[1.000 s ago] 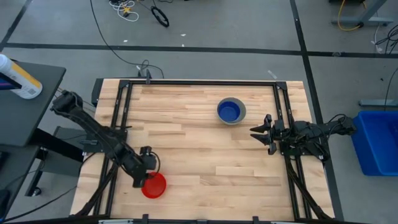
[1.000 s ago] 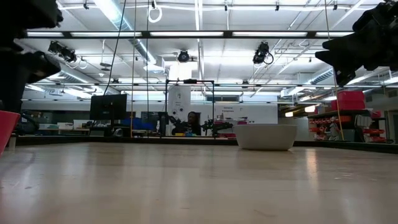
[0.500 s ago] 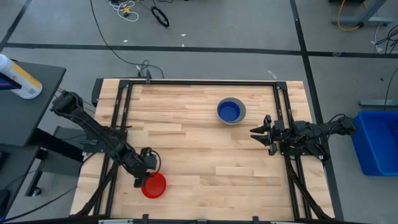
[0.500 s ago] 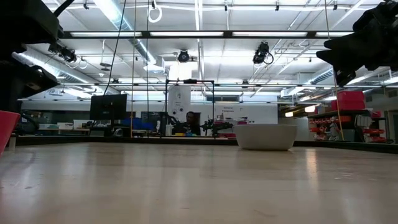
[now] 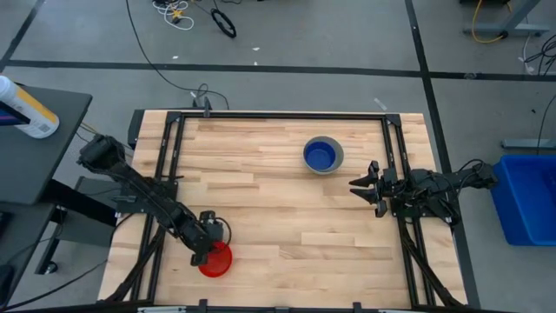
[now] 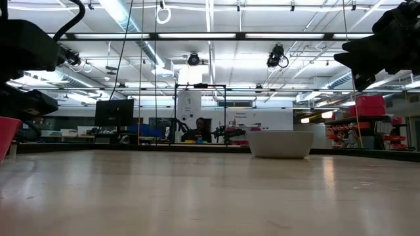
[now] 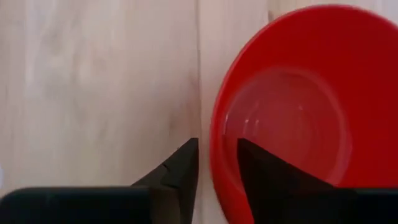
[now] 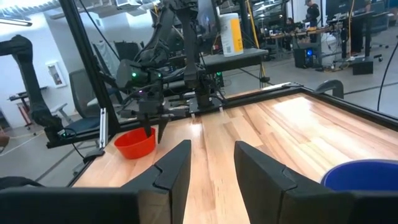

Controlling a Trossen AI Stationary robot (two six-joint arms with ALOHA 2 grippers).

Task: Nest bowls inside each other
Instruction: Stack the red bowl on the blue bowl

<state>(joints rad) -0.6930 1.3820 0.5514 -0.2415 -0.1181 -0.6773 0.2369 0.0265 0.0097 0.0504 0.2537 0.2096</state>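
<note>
A red bowl (image 5: 216, 260) rests on its base near the table's front left; it also shows as the red bowl (image 7: 292, 118) and the red bowl (image 8: 135, 144). My left gripper (image 7: 216, 163) points steeply down at its rim, open, one finger inside and one outside. A dark blue bowl (image 5: 321, 156) sits nested in the grey bowl (image 5: 337, 162) at the far right; the low view shows the grey bowl (image 6: 281, 143). My right gripper (image 5: 362, 186) waits open at the right edge, holding nothing. My left gripper straddles the red bowl's rim (image 7: 213, 155) from above, on the side toward the table's far edge. A strip of table shows between the outer finger (image 7: 181, 169) and the rim. Whether the inner finger (image 7: 264, 174) touches the wall I cannot tell. The bowl stands on the table.
Black rails (image 5: 165, 174) run along the table's left and right sides. A blue bin (image 5: 526, 198) stands on the floor to the right, and a bottle (image 5: 26, 109) on a side stand to the left. Bare wood lies between the two bowl spots.
My left gripper has come down onto the red bowl's rim, shifting slightly toward the table's near edge. The bowl has stayed where it was.
</note>
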